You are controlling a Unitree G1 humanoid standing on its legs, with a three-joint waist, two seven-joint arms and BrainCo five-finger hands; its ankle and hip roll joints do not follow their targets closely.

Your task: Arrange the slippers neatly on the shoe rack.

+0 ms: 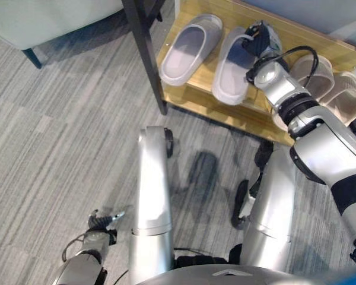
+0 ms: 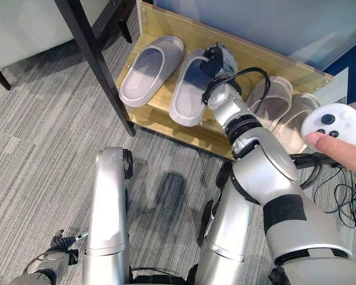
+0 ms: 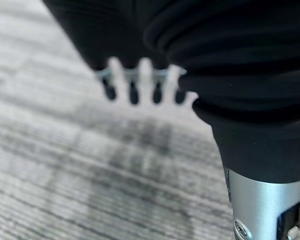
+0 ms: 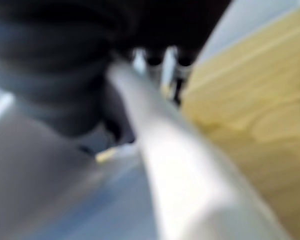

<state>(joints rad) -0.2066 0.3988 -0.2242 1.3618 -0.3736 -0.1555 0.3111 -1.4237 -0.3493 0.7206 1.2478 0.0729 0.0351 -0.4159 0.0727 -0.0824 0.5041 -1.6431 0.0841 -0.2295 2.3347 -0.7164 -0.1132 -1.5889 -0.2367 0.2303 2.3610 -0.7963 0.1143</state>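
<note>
A pale grey slipper (image 2: 188,89) lies directly under the robot's right hand (image 2: 221,61) on the wooden shoe rack (image 2: 273,62), its toe strap caught in the hand; how the fingers close on it cannot be made out. Just beside it on the hand's left sits its matching slipper (image 2: 150,68), open-backed with a smooth, broad strap. Two beige slippers (image 2: 272,101) rest to the hand's right. The left hand (image 3: 140,82) hangs low over the carpet, fingers straight.
</note>
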